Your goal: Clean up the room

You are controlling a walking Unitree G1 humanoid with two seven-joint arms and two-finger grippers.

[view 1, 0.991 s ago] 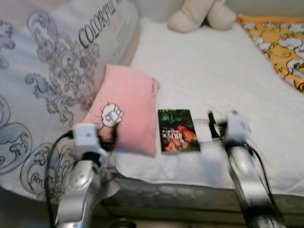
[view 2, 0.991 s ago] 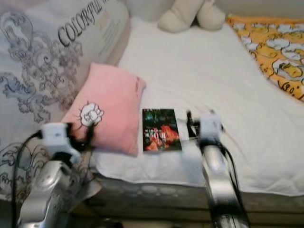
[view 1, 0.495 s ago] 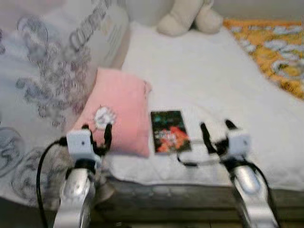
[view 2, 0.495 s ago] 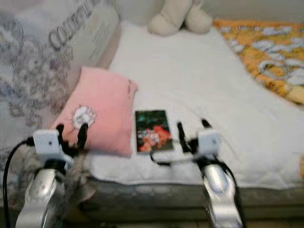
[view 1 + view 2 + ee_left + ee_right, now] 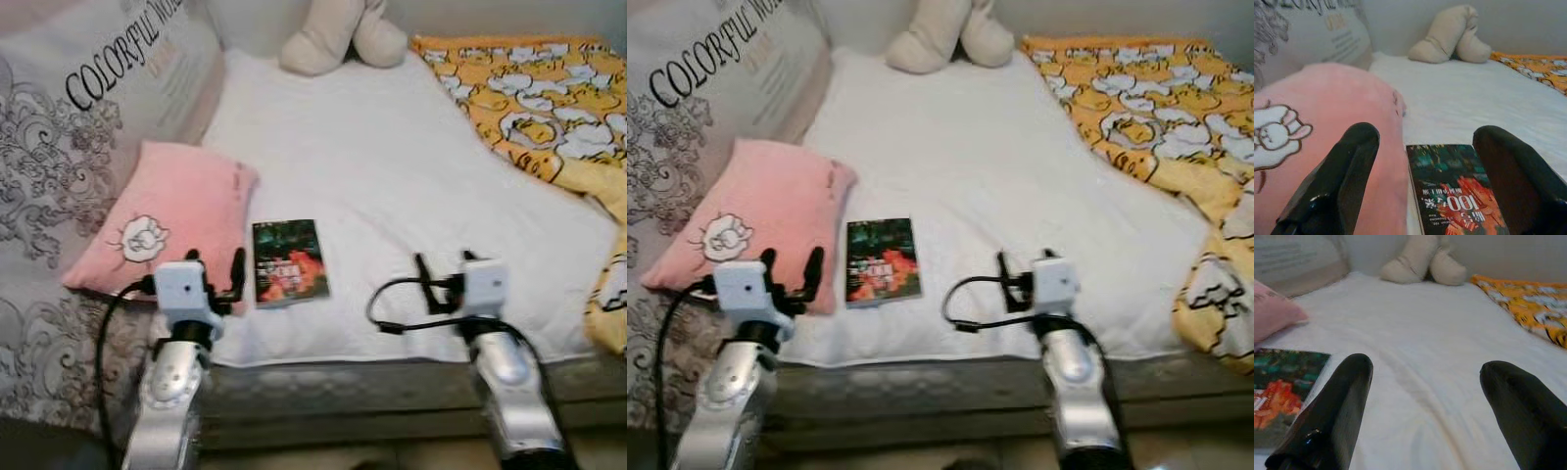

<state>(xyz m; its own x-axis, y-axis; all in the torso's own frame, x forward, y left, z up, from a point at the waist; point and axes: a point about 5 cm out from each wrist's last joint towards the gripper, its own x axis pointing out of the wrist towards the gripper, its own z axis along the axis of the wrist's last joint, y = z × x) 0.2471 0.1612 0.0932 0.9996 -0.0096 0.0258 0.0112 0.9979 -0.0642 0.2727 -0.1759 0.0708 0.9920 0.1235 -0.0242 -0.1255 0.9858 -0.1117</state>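
Lying flat on quilted white bed (image 5: 392, 186): glossy rectangular book (image 5: 287, 260), beside plush pink pillow (image 5: 171, 220); both grippers wide, empty.

Beige plush toy (image 5: 338, 34): upper part cut off by the frame's top edge. Grey patterned printed pillow (image 5: 78, 147): lettering cropped at the top. Orange duck-print blanket (image 5: 549, 108): runs past the right edge. Dark-covered book (image 5: 287, 261): title partly legible.
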